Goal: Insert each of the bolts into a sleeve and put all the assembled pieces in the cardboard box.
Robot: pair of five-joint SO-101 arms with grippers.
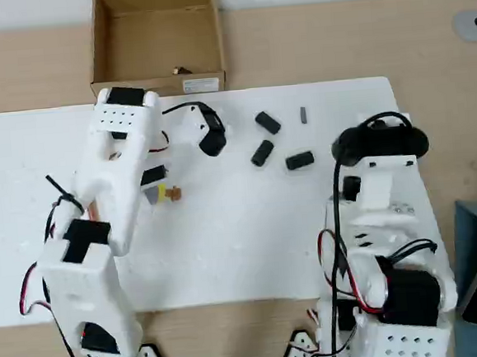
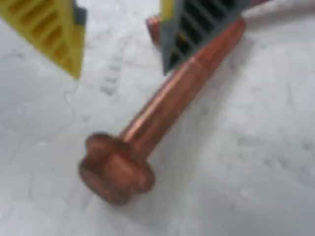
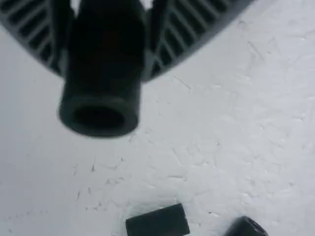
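**A:** Progress entry?

**B:** Early stage. No bolt is visibly seated in a sleeve. Cardboard box stands beyond the far edge of the white sheet, a little left of centre. One small brassy item lies against its near wall; whether it is assembled, cannot tell.

**A:** Hands?

**B:** Left gripper: jaws wide, gripping nothing. Copper bolt lies flat on the sheet, left of centre, its shaft beside or under one finger. Right gripper: closed around a black sleeve, above the sheet's right half.

**A:** Remaining stock?

**B:** Three loose sleeves near the far edge, right of centre. Small dark pin beside them, unidentified.

**A:** Obstructions?

**B:** Probably the left arm itself, between bolt and box, and the box's near wall.
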